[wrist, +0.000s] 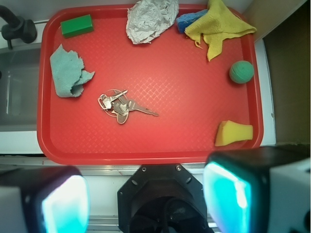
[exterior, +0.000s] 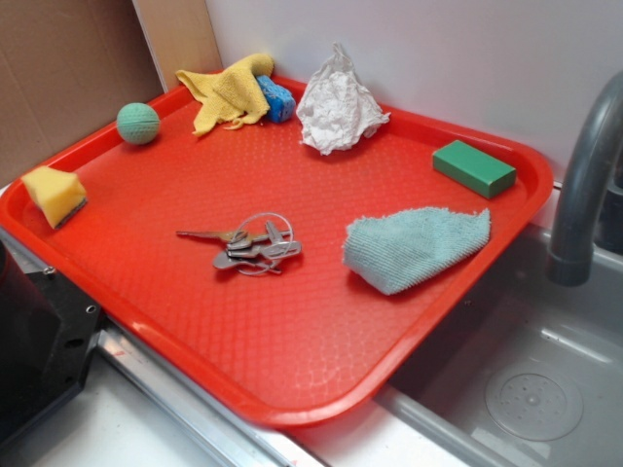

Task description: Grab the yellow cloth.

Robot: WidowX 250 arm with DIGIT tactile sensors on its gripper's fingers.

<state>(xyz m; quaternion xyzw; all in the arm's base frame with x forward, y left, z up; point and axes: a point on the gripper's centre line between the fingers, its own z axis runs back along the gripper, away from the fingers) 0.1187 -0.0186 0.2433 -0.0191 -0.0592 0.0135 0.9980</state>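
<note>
Starting the approach: I hold the gripper point(wrist: 146, 199) high above the near edge of the red plastic tray point(wrist: 146, 145), nothing grasped.

The two teal-padded fingers point(wrist: 228, 194) stand wide apart, empty, at the bottom of the wrist view. I judge the reach step not yet begun. The thin mustard-yellow cloth point(wrist: 217, 26) lies crumpled in the far corner of the tray, pointed corners splayed, one edge draped over the blue sponge point(wrist: 189, 19). Next move, in my judgement: travel across the tray, descend on the cloth's bunched centre, clear of the sponge and the crumpled white paper point(wrist: 150, 19). Do not confuse it with the yellow wedge-shaped sponge point(wrist: 233, 133).
</note>
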